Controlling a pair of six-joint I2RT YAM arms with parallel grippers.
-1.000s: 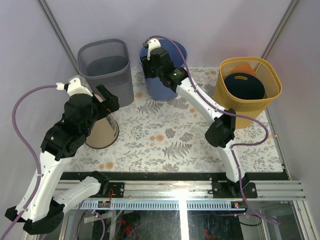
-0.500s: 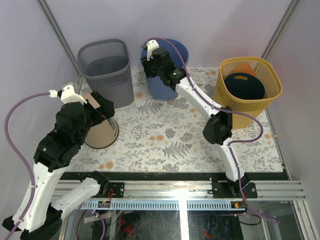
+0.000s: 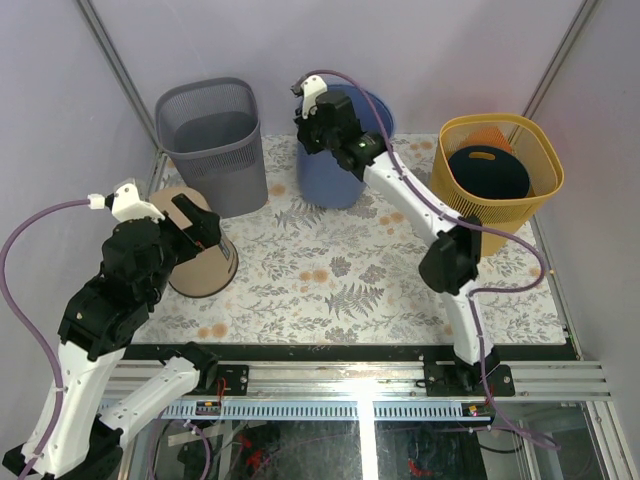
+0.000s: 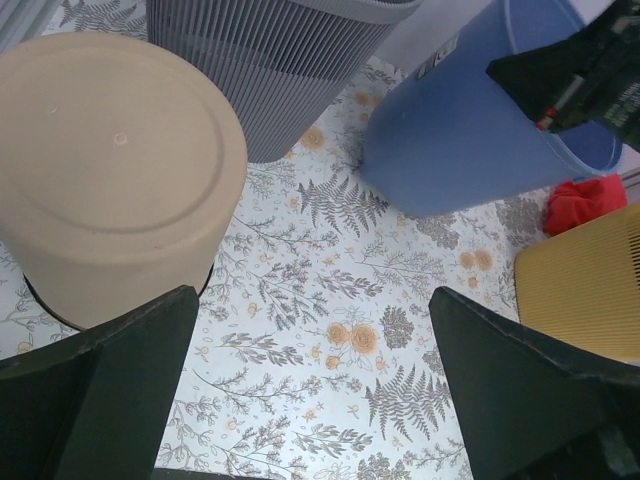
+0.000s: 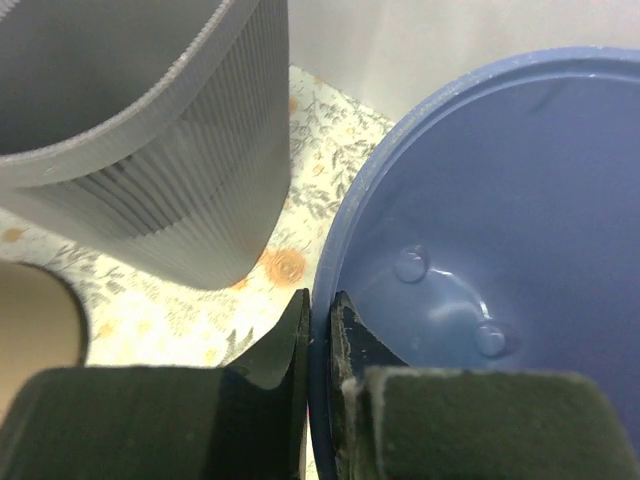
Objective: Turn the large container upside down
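The blue bucket (image 3: 345, 178) stands at the back of the table, open side up and tilted, between the grey basket and the yellow basket. It also shows in the left wrist view (image 4: 460, 130) and the right wrist view (image 5: 500, 230). My right gripper (image 3: 320, 138) is shut on the bucket's left rim, one finger inside and one outside (image 5: 320, 322). My left gripper (image 3: 205, 225) is open and empty (image 4: 312, 295), above the floral mat beside an upside-down beige container (image 3: 195, 262).
A grey ribbed basket (image 3: 215, 140) stands at the back left, close to the bucket. A yellow basket (image 3: 495, 175) with a dark blue item in it stands at the back right. A red cloth (image 4: 580, 200) lies behind the yellow basket. The beige container (image 4: 110, 170) sits at the left.
The blue bucket has shifted to the right and tilted in my right gripper. My left arm has drawn back toward the near left, away from the grey basket.
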